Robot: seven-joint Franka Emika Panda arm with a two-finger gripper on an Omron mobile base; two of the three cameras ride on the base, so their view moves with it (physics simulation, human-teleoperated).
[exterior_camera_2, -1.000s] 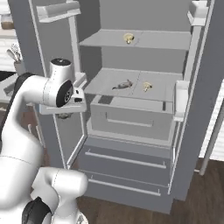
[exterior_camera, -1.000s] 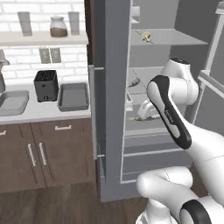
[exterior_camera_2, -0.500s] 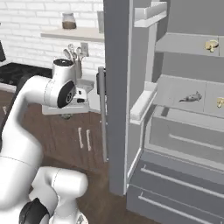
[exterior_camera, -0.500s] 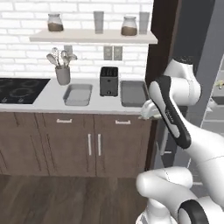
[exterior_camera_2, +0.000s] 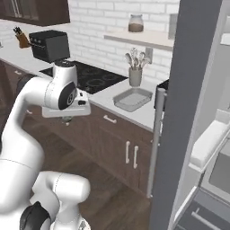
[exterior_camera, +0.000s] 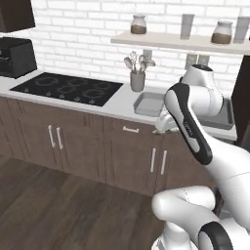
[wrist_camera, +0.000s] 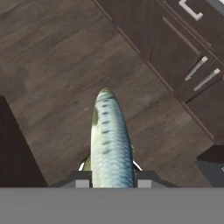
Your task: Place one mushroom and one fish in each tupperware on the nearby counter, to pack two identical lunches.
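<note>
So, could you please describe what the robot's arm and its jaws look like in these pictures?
The robot arm is built of glossy white, rounded segments with dark grey to black joints and a long dark panel along one link. A round dark disc marks the white joint housing seen from the right. The gripper ends in small grey jaws with thin white edges. No cables can be seen.

From my left base camera, the arm covers most of the second tupperware (exterior_camera: 225, 118) at the bench's (exterior_camera: 122, 103) right end; I can't see inside it. On the hand camera the fish's (wrist_camera: 109, 140) tail is cut off at the bottom edge, but where the pincer (wrist_camera: 109, 177) pads meet it is in view.
</note>
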